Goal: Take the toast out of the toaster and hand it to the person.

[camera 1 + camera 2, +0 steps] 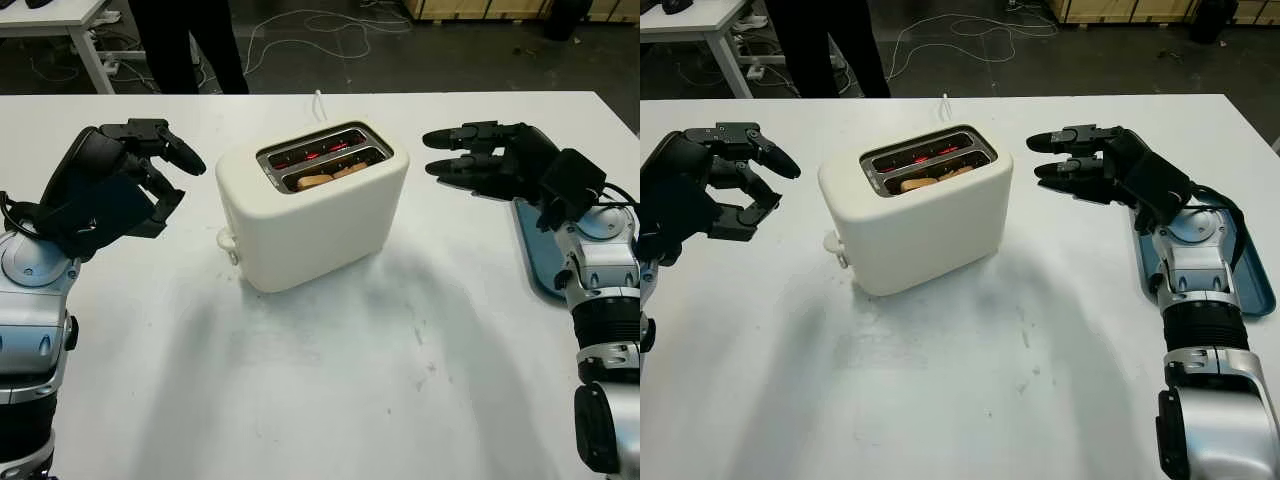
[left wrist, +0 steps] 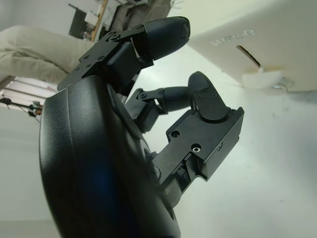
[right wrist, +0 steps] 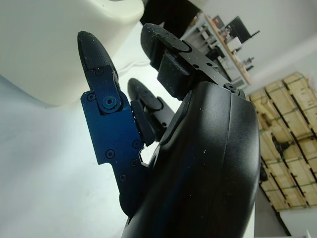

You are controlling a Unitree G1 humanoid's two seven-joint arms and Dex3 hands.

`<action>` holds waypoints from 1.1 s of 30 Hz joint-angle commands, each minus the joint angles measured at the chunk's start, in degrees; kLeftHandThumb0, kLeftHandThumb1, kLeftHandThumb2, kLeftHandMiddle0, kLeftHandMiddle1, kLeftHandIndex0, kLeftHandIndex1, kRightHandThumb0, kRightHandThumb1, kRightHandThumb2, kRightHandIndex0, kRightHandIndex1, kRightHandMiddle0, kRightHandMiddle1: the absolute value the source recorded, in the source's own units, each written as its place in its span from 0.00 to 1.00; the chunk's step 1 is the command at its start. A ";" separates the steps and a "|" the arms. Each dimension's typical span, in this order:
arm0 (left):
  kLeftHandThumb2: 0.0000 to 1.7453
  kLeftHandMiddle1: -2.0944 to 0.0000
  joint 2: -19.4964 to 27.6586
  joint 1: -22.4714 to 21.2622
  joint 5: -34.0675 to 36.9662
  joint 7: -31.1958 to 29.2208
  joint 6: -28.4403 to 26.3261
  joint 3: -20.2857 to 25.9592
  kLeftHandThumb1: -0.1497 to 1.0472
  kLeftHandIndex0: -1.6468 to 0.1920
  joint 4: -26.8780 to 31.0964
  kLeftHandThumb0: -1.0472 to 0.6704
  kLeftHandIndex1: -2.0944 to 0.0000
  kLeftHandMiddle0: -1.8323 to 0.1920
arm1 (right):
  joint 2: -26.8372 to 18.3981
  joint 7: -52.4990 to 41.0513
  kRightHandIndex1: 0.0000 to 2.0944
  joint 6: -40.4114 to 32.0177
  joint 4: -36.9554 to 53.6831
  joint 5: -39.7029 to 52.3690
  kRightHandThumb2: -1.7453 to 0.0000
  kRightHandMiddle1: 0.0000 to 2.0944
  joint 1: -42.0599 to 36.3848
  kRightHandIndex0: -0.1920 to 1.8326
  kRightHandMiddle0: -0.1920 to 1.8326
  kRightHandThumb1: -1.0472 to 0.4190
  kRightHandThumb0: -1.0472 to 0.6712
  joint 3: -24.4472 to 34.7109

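Note:
A cream two-slot toaster [image 1: 310, 215] stands in the middle of the white table [image 1: 330, 400]. Toast [image 1: 330, 176] sits low in its near slot, and the far slot glows red inside. My left hand [image 1: 150, 170] hovers curled a short way left of the toaster, holding nothing. My right hand [image 1: 465, 158] is open to the right of the toaster, a little above the table, pointing at the toaster's top edge. A person in dark trousers [image 1: 185, 45] stands beyond the table's far edge.
A blue tray [image 1: 1230, 270] lies on the table's right side under my right forearm. The toaster's lever [image 1: 227, 243] sticks out at its near left end, and its white cord [image 1: 320, 102] runs off the far edge. Cables lie on the dark floor beyond.

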State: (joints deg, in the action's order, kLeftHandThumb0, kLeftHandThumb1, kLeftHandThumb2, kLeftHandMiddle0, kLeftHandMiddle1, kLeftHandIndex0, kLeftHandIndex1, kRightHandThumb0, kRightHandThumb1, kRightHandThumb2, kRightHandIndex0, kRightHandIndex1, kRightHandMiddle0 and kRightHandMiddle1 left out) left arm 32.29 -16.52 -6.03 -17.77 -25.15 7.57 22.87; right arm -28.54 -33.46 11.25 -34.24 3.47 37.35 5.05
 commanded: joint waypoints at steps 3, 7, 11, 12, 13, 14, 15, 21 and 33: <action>0.60 0.37 -0.39 0.01 0.04 0.35 2.08 0.31 0.45 0.50 -1.05 0.68 0.47 0.51 | -0.27 0.03 0.00 0.35 -0.22 -0.17 1.00 0.00 0.70 0.54 0.49 0.15 0.29 -0.26; 0.63 0.37 -0.50 -0.02 -0.18 0.40 1.35 0.26 0.48 0.50 -0.76 0.68 0.46 0.52 | -0.18 -0.04 0.00 -0.08 -0.25 0.06 1.00 0.00 0.80 0.54 0.50 0.16 0.29 -0.17; 0.63 0.38 -0.27 0.21 -0.58 0.31 1.34 0.18 0.51 0.51 -0.32 0.68 0.46 0.52 | -0.23 0.30 0.00 -0.64 0.74 -0.24 1.00 0.00 0.45 0.54 0.49 0.16 0.29 -0.32; 0.63 0.38 -0.27 0.28 -0.58 0.29 1.47 0.23 0.52 0.50 -0.27 0.68 0.46 0.52 | -0.23 0.29 0.00 -0.48 0.85 -0.25 1.00 0.00 0.38 0.54 0.49 0.16 0.29 -0.32; 0.63 0.38 -0.25 0.30 -0.63 0.27 1.44 0.24 0.52 0.50 -0.17 0.69 0.46 0.51 | -0.31 0.34 0.00 -0.14 0.90 -0.46 1.00 0.00 0.31 0.54 0.49 0.16 0.29 -0.41; 0.63 0.38 -0.19 0.28 -0.72 0.25 1.06 0.21 0.53 0.50 0.06 0.69 0.46 0.51 | -0.35 0.35 0.00 0.13 0.87 -0.56 1.00 0.00 0.29 0.54 0.49 0.16 0.29 -0.45; 0.63 0.38 -0.20 0.26 -0.77 0.27 0.71 0.22 0.54 0.50 0.27 0.70 0.46 0.51 | -0.37 0.36 0.00 0.31 0.76 -0.64 1.00 0.00 0.27 0.54 0.49 0.15 0.29 -0.45; 0.59 0.39 -0.21 0.19 -0.85 0.24 -2.10 0.16 0.62 0.52 1.65 0.71 0.46 0.52 | 0.15 0.15 0.00 -1.18 1.23 0.34 1.00 0.00 0.07 0.53 0.49 0.16 0.30 0.00; 0.57 0.40 0.06 0.14 -1.56 0.42 -2.03 -0.20 0.63 0.47 1.90 0.71 0.44 0.51 | 0.30 0.29 0.00 -0.89 1.31 0.59 1.00 0.00 -0.25 0.53 0.49 0.16 0.32 0.19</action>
State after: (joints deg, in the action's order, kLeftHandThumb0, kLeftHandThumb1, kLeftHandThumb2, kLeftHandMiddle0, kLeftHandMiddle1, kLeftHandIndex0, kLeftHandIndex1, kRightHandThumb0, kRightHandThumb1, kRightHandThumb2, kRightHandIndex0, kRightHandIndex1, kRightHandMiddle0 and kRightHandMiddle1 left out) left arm 31.91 -16.51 -6.55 -17.75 -27.40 7.55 24.44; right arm -28.48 -33.40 9.72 -33.05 3.62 37.40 5.09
